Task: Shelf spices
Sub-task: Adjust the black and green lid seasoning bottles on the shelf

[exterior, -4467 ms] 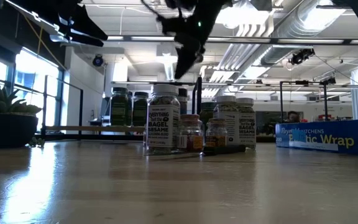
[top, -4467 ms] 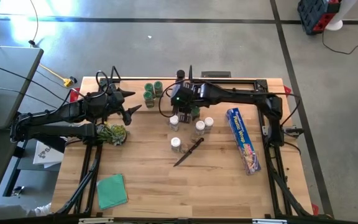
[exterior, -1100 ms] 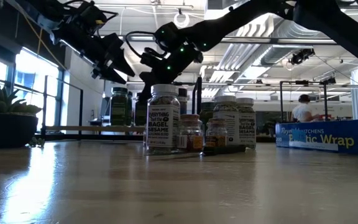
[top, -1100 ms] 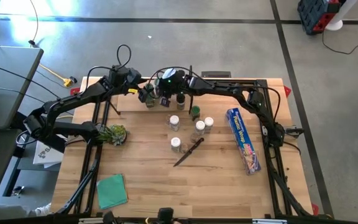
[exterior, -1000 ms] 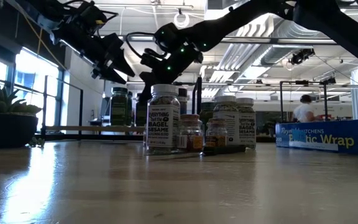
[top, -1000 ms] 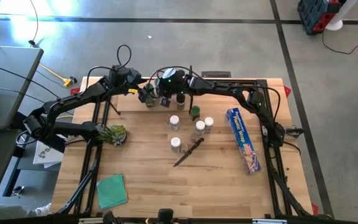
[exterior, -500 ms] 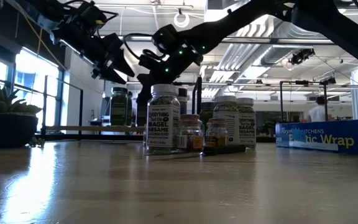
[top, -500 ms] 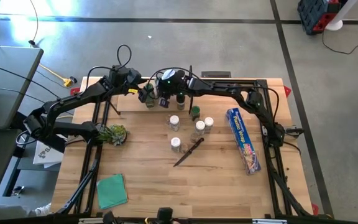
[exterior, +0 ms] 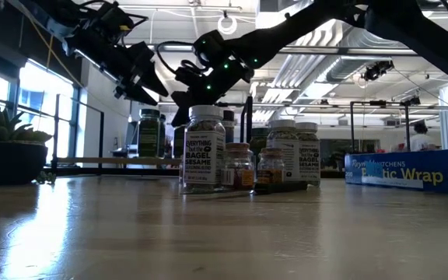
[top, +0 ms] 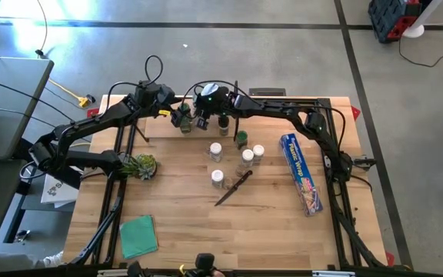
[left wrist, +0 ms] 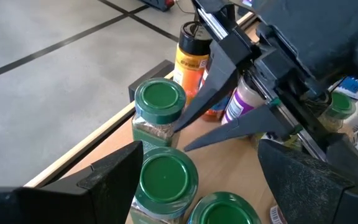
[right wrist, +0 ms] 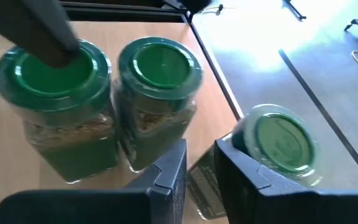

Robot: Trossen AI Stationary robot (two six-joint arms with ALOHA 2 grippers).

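Three green-capped spice jars stand close together on the shelf [exterior: 103,161] at the table's far side. In the left wrist view they are a far jar [left wrist: 160,102], a middle jar [left wrist: 165,178] and a near jar [left wrist: 220,211]. My left gripper [top: 177,115] hangs wide open just above them, with a finger on either side of the middle jar. My right gripper [left wrist: 180,137] comes in from the right, slanting down. Its fingers stand a narrow gap apart with nothing between them, right beside the far jar [right wrist: 280,142] at the plank's far edge. My right gripper has the outer side of one finger [left wrist: 194,102] lying along the far jar's glass wall just below the cap [left wrist: 168,126]. I cannot tell whether it touches. The jar stands on its base at the plank's edge.
An orange jar with a black cap [left wrist: 191,53] and a purple-labelled jar [left wrist: 240,102] stand behind my right gripper. Several more jars [top: 246,157], a knife [top: 233,188] and the blue wrap box [top: 301,173] lie mid-table. A plant [top: 138,164] and a green cloth [top: 138,235] are at the left.
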